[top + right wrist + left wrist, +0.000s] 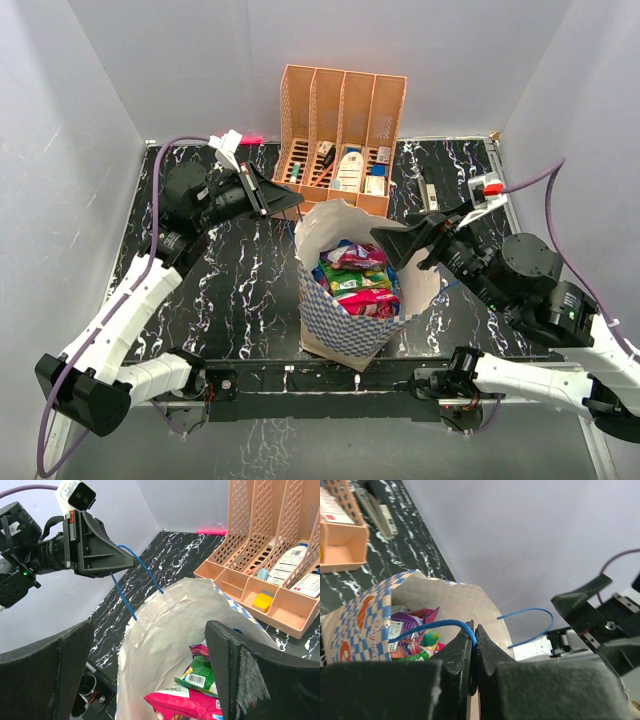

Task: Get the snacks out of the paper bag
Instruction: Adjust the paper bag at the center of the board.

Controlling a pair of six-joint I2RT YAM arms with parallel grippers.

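Note:
The paper bag stands upright at the table's middle front, its mouth open. Several snacks, pink, green, purple and blue packets, lie inside it. My left gripper is shut on the bag's blue string handle at the far left rim and holds it up. In the left wrist view the gripper pinches the string over the snacks. My right gripper is open and empty above the bag's right rim. In the right wrist view it straddles the white inside of the bag, above the snacks.
An orange slotted organizer with small bottles and boxes stands right behind the bag; it also shows in the right wrist view. The bag's second blue handle hangs free on the right side. Grey walls close in the black marbled table.

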